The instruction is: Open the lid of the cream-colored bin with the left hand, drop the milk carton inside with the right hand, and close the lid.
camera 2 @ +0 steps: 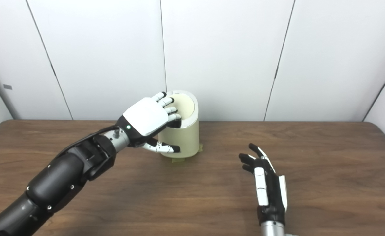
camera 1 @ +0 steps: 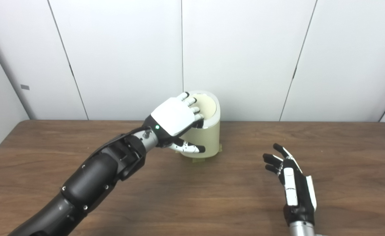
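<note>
Standing at the far middle of the counter (camera 1: 326,203), close to the white panelled wall (camera 1: 245,49), the cream-colored bin (camera 1: 209,137) is upright, a rounded tub with a slanted top. Its lid (camera 1: 209,106) shows as a pale disc ringed by a white rim, tilted toward the cameras; whether it is seated fully shut or slightly lifted cannot be told. Small tan tabs (camera 1: 221,148) show at the bin's foot, flat on the wood. Left robot hand (camera 1: 176,116) is at the bin's 9 o'clock side, white back facing up, fingers (camera 1: 192,101) extended and a little apart, lying across the near-left edge of the lid rim, while the thumb (camera 1: 189,148) reaches along the bin's front wall below. The robot hand seems to bracket the rim between fingers and thumb; actual pinch contact is hidden by the palm. Its dark arm (camera 1: 91,177) runs down to 7 o'clock, a green light (camera 1: 157,127) glowing at the wrist. Right robot hand (camera 2: 264,180) sits at 4 o'clock from the bin, well apart from it, well above the bare wood, fingers spread and pointing toward 11 o'clock, holding nothing. No milk carton shows in either eye view.
</note>
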